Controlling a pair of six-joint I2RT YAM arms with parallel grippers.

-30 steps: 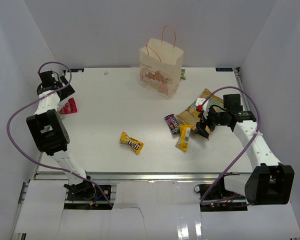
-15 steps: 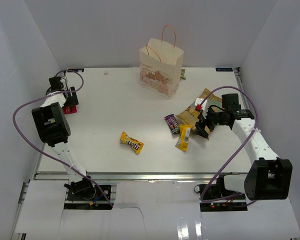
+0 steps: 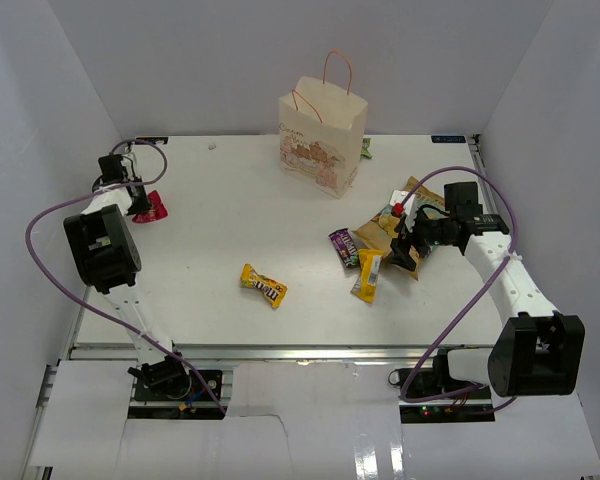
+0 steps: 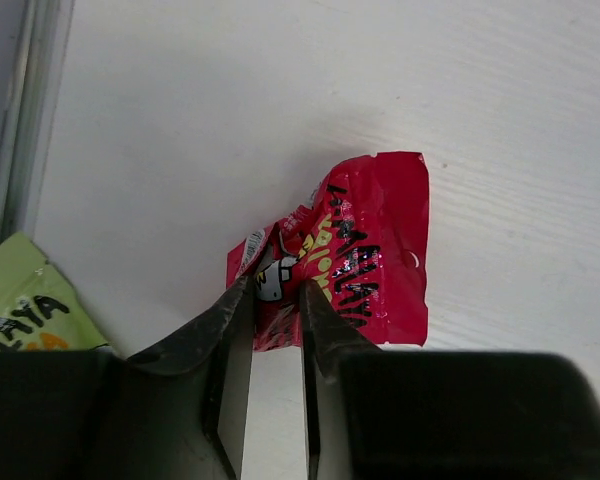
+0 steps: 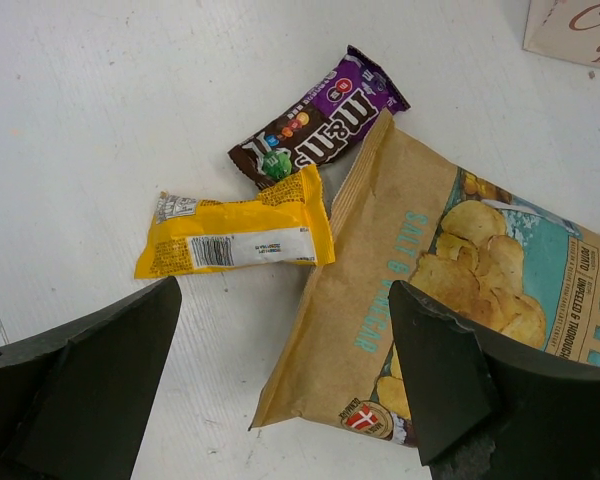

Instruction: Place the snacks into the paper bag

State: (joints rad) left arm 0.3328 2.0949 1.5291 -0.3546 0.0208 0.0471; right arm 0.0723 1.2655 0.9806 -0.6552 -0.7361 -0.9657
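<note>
My left gripper (image 4: 277, 285) is shut on the near corner of a red snack packet (image 4: 365, 250) that lies at the table's far left (image 3: 152, 207). My right gripper (image 5: 283, 300) hangs open over the near end of the yellow-tan chip bag (image 5: 410, 300), holding nothing. The dark purple bar (image 5: 320, 115) and the yellow bar (image 5: 240, 235) lie just beyond it, touching the chip bag. The small yellow M&M's pack (image 3: 264, 285) lies alone in the middle front. The paper bag (image 3: 322, 135) stands upright at the back centre with its orange handles up.
A green packet (image 4: 25, 300) lies by the left rail next to my left gripper. Another small green packet (image 3: 366, 149) sits at the paper bag's right side. White walls close in the table on the left, back and right.
My left gripper went from wide open to shut on the red packet, which shifted slightly to the right. The right arm has barely moved and stays open.
</note>
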